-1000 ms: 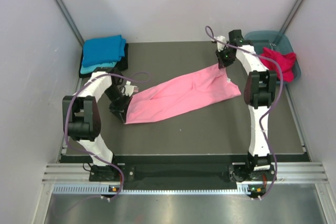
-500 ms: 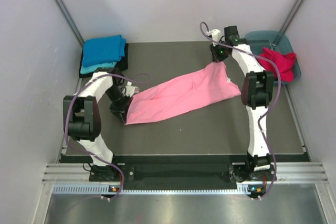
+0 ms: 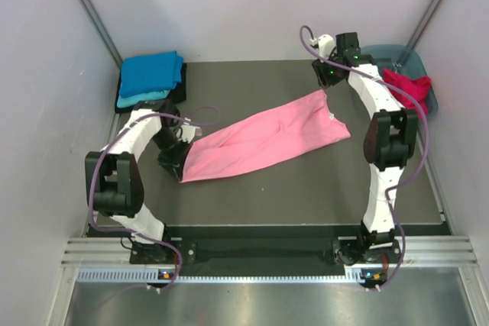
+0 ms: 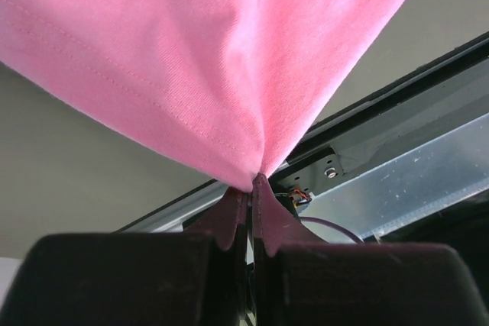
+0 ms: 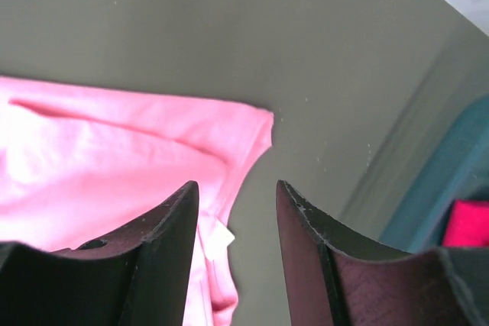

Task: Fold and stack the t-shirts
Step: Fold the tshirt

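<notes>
A light pink t-shirt [image 3: 263,136] lies stretched slantwise across the dark table. My left gripper [image 3: 177,156] is shut on its near-left corner [image 4: 248,177], the cloth fanning out from the pinched jaws. At the far end my right gripper [image 3: 327,80] hovers open just above the shirt's far corner [image 5: 252,124], nothing between its fingers. A white label [image 5: 220,236] shows at the shirt's edge. Folded bright blue [image 3: 150,70], turquoise [image 3: 137,97] and black [image 3: 176,89] t-shirts are stacked at the far left. A crimson red t-shirt [image 3: 409,88] lies crumpled in the tub.
The blue-grey plastic tub [image 3: 382,55] stands at the far right corner, close to my right arm. White walls enclose the table on three sides. A metal rail [image 3: 267,253] runs along the near edge.
My right gripper has opened, let go of the pink shirt's far corner and lifted a little towards the back. That corner now lies on the table. The left gripper keeps its hold.
</notes>
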Controlling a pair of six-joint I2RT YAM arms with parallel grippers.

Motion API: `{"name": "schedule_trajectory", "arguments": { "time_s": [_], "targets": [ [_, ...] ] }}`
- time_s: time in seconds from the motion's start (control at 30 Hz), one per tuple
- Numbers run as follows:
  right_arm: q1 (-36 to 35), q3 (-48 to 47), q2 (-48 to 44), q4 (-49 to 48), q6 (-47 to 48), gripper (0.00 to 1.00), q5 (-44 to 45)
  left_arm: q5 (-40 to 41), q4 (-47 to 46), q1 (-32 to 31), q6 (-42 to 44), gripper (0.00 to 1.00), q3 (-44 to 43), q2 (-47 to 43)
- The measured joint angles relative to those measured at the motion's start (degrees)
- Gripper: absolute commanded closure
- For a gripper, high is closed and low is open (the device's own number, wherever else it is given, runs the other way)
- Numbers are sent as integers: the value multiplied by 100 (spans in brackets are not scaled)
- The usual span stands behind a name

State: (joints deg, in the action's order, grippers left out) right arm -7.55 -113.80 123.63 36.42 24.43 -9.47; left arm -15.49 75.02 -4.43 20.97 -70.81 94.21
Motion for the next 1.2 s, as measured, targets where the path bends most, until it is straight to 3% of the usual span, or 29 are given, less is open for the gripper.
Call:
{"name": "schedule_trajectory", "arguments": {
  "time_s": [0.3, 0.7, 1.2],
  "targets": [
    [72, -485, 232, 608, 101, 63, -866, 61, 4, -192, 17, 100, 289, -339],
    [-1410, -975, 1106, 826, 463, 62, -1027, 129, 4, -210, 20, 100, 385, -341],
    [-1436, -1043, 1370, 1056, 601, 60, -708, 142, 4, -210, 22, 100, 398, -343]
  ]
}}
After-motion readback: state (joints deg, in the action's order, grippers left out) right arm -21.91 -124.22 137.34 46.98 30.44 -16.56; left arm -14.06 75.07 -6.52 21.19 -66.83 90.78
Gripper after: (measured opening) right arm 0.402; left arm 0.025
